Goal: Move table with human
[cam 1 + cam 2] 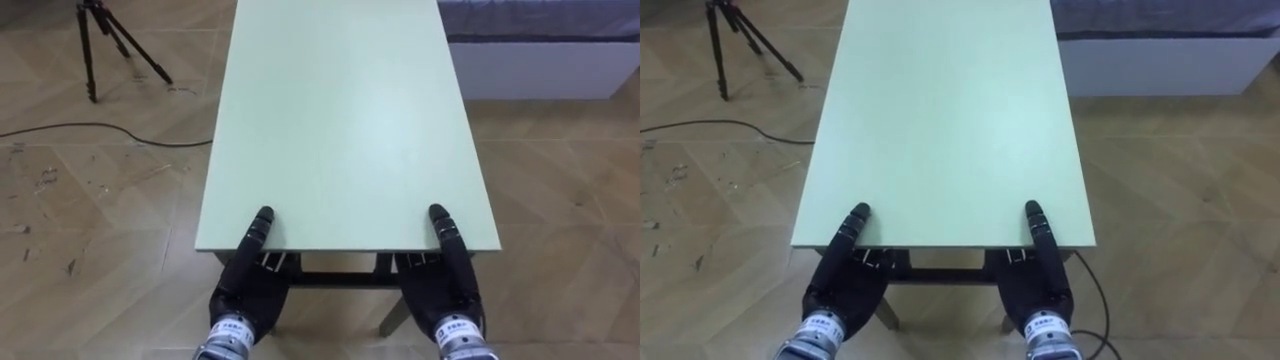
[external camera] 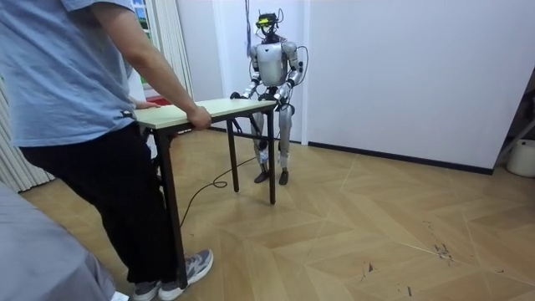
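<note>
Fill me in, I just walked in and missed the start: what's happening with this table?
A robot and a person face each other across a pale green table, one at each short end. The left robot hand and right robot hand sit at its near edge, near the corners. The person's hands hold the far end. Whether it is lifted is unclear.

Smooth matt table top (image 1: pixel 340 120) on dark metal legs (image 2: pixel 272 163); scuffed, faintly glossy wooden parquet floor (image 1: pixel 90 200).
</note>
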Robot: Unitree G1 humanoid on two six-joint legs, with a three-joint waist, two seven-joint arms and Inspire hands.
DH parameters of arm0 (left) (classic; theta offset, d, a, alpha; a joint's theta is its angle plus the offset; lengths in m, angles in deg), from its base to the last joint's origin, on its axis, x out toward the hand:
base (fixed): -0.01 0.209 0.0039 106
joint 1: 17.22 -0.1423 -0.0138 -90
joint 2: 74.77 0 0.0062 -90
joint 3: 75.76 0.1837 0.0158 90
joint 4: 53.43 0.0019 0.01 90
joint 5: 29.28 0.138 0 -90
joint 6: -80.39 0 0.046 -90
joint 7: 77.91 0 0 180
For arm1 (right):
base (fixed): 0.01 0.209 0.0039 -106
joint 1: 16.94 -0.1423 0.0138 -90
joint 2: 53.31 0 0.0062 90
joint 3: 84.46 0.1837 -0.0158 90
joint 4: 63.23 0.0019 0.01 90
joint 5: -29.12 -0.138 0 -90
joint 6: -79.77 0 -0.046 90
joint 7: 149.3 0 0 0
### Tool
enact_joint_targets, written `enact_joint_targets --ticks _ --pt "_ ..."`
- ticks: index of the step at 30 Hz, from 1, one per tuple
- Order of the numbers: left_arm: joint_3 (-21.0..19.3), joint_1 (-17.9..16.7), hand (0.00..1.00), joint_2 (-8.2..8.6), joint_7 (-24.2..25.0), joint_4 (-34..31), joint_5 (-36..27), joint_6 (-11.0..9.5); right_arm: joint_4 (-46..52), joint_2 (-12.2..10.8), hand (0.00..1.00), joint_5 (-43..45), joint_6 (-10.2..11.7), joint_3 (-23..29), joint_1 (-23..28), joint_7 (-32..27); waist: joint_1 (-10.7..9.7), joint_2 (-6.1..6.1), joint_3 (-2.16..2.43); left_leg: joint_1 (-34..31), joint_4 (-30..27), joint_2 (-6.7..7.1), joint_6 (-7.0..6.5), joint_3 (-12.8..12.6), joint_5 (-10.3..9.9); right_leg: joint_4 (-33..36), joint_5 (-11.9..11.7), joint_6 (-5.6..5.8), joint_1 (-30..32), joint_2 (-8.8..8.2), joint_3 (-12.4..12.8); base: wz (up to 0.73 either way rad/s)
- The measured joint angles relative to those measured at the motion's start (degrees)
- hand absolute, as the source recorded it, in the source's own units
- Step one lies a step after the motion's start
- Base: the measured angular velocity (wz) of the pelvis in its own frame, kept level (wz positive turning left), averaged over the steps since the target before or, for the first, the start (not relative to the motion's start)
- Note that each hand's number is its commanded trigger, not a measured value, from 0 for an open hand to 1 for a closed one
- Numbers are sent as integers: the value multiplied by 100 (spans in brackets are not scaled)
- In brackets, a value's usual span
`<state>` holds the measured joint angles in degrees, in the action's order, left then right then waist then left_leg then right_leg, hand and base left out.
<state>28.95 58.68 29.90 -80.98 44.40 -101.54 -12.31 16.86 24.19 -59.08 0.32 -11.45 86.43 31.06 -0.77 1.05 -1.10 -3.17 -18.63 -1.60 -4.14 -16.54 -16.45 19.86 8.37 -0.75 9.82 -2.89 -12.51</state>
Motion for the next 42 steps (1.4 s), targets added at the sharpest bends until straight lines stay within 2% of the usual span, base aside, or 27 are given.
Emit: enact_joint_targets --ticks 5,7,9,10,11,12,14,15,16,18,19,20,21,22,25,29,30,31,32,34,35,36,37,38,39,40,42 --pt "12 -99 100 -63 182 -8 -22 -71 0 34 100 -180 17 -115 125 279 132 -16 -12 -444 -863 -321 204 -35 -219 108 81 -171 137 201 -21 -4" --pt "11 -118 100 -80 228 -21 -92 -69 4 24 100 -186 49 -186 120 325 231 -149 26 -698 -1208 -351 1046 171 -152 83 53 -301 345 97 2 -17" --pt "-45 -162 100 -90 295 -50 -160 -71 9 45 100 -185 41 -208 119 417 312 -116 34 -819 -2336 -956 1036 150 -156 134 37 -423 394 196 -124 -20" --pt "-37 -208 100 -130 417 -53 -251 -64 9 45 100 -186 18 -202 124 436 309 -101 43 -632 -2880 -1516 1012 193 -135 274 76 -494 434 284 -153 -8" --pt "-25 -207 100 -154 457 -64 -250 -40 9 36 100 -185 12 -182 121 457 295 -107 42 -529 -3013 -1714 994 303 -98 346 89 -515 500 291 -181 6" --pt "2 -186 100 -136 460 -107 -223 -13 28 41 100 -177 9 -165 99 516 267 -111 42 -311 -3060 -1979 955 595 142 478 93 -522 692 273 -187 8" --pt "27 -131 100 -84 448 -126 -226 -13 51 120 100 -173 -3 -96 0 545 239 -109 43 108 -2800 -2080 898 934 848 729 100 -532 1053 127 -154 7" --pt "98 -55 100 -84 385 -125 -255 -13 53 167 100 -180 -21 -46 -44 552 206 -104 40 438 -2327 -2057 910 1015 1611 922 111 -548 1250 -23 -129 28" --pt "177 57 100 -73 331 -126 -305 -11 80 272 100 -207 -16 39 -67 601 149 -73 20 732 -1577 -1936 849 1011 2626 1244 118 -517 1481 -196 -99 34" --pt "238 117 100 -248 342 -129 -403 -49 91 210 100 -228 -42 12 -43 639 80 -130 -30 844 -1177 -1785 1188 871 2372 1647 180 -481 1793 -113 -96 15" --pt "210 106 100 -413 429 -151 -464 -86 153 164 100 -236 -161 -19 34 700 124 -139 44 673 -1204 -1869 1198 760 2263 1230 166 -682 1769 140 -229 -6" --pt "185 101 100 -410 441 -192 -464 -106 207 204 100 -217 -193 -21 8 716 123 -37 31 604 -1228 -1945 1218 802 2053 1066 -22 -737 1775 156 -343 0" --pt "164 116 100 -446 439 -313 -471 -93 319 269 100 -161 -177 -12 -64 736 78 175 -8 408 -1313 -1949 1243 1034 1477 911 -166 -745 1957 140 -482 24" --pt "194 169 100 -341 438 -337 -478 -98 354 370 100 -162 -177 9 -202 745 -9 355 -23 241 -1371 -1808 1220 1060 749 899 -282 -709 2140 66 -530 30" --pt "302 495 100 -236 378 -167 -585 -127 321 491 100 -172 -112 107 -444 708 -191 437 -36 250 -745 -1232 1199 825 -48 754 -666 -591 2342 -242 -580 36" --pt "385 877 100 -205 377 197 -589 -223 266 308 100 -84 -129 320 -429 708 -255 434 -35 371 190 -883 1179 569 -548 161 -1461 -436 2383 -483 -660 27" --pt "410 937 100 -180 381 361 -589 -215 219 276 100 14 -176 414 -364 708 -341 380 -23 309 128 -680 1170 412 -677 37 -1696 -334 2355 -659 -600 25" --pt "419 919 100 -170 381 483 -598 -205 156 229 100 108 -200 448 -297 708 -404 267 -11 181 -120 -408 1013 370 -711 -140 -1952 -223 2262 -885 -512 24" --pt "430 899 100 -157 381 523 -611 -185 157 233 100 155 -211 462 -243 708 -441 254 -10 137 -266 -319 932 320 -752 -273 -2101 -173 2177 -971 -483 18" --pt "455 740 100 -158 386 568 -645 -137 133 231 100 224 -312 490 -73 707 -535 132 6 -43 -752 -2 602 128 -899 -1004 -2882 109 1869 -1163 -255 0" --pt "456 700 100 -160 399 569 -661 -137 124 230 100 224 -354 514 -58 707 -549 118 2 -122 -907 -7 526 72 -940 -1028 -3013 194 1857 -1190 -225 5" --pt "468 661 100 -153 403 613 -680 -133 84 230 100 261 -471 607 -38 707 -694 217 -43 -266 -1217 -178 408 -168 -1005 -589 -2867 214 1860 -1206 -255 39" --pt "553 672 100 -153 403 688 -678 -116 82 209 100 267 -523 668 89 708 -767 289 -55 -275 -1277 -408 393 -525 -984 416 -2193 192 1942 -1216 -336 56" --pt "581 677 100 -154 400 690 -658 -110 89 173 100 261 -519 698 148 712 -786 283 -59 -276 -1272 -490 360 -604 -942 950 -1873 189 1968 -1208 -338 70" --pt "591 683 100 -159 400 684 -603 -103 131 81 100 229 -511 740 242 707 -878 225 -47 -314 -1275 -635 330 -879 -855 1965 -1224 191 1984 -1216 -331 69" --pt "607 740 100 -183 400 679 -536 -69 166 70 100 95 -476 726 300 706 -924 150 -44 -360 -1256 -680 287 -1103 -767 2853 -661 167 1894 -1185 -237 64" --pt "597 797 100 -177 401 668 -461 -21 202 96 100 -9 -394 688 308 707 -868 82 -40 -370 -1179 -663 209 -1536 -681 3621 -131 154 1602 -1084 -101 17"
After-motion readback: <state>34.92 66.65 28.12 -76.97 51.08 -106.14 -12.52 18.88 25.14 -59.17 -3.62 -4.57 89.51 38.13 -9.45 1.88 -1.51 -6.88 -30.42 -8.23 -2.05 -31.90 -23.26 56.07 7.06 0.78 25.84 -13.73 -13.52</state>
